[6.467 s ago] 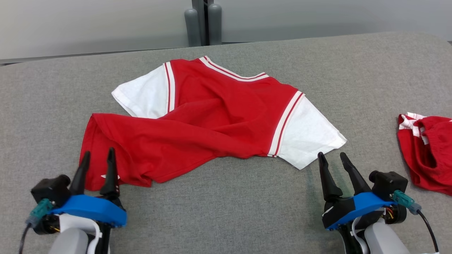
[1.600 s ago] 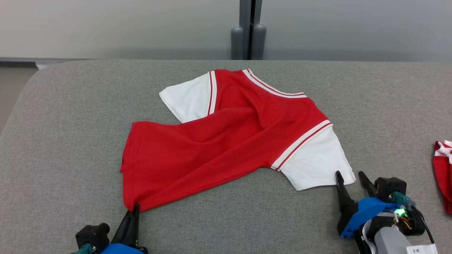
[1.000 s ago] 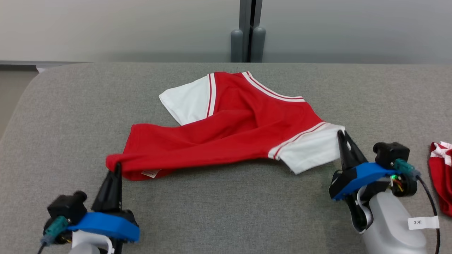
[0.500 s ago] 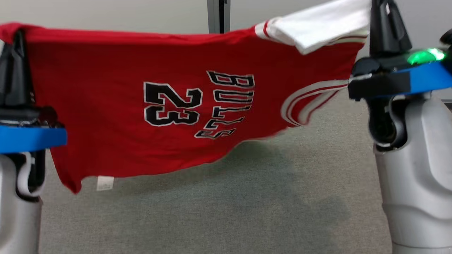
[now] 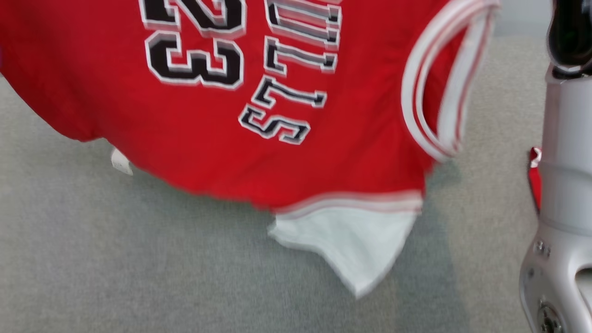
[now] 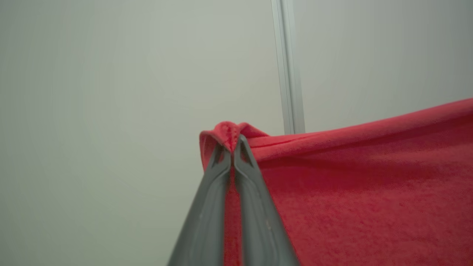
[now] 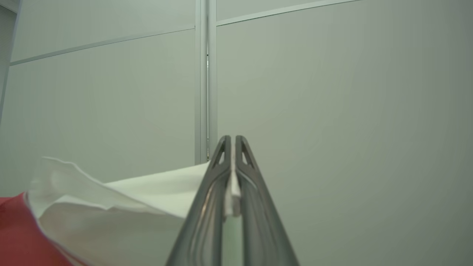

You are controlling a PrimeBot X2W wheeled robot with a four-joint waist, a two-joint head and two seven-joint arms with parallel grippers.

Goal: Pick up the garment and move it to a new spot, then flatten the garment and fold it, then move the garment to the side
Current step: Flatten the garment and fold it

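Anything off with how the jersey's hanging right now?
Yes. The jersey hangs sideways: left gripper pinches a red edge, right gripper a white sleeve, so the print runs vertically and the other sleeve dangles lowest.

- Left gripper (image 6: 232, 147) pinched tight on a hemmed corner of the red garment (image 6: 369, 177).
- Cloth bunches over the fingertips (image 6: 242, 142), spreading off right.
- Behind: pale wall (image 6: 111, 92), one vertical strip (image 6: 288, 66).
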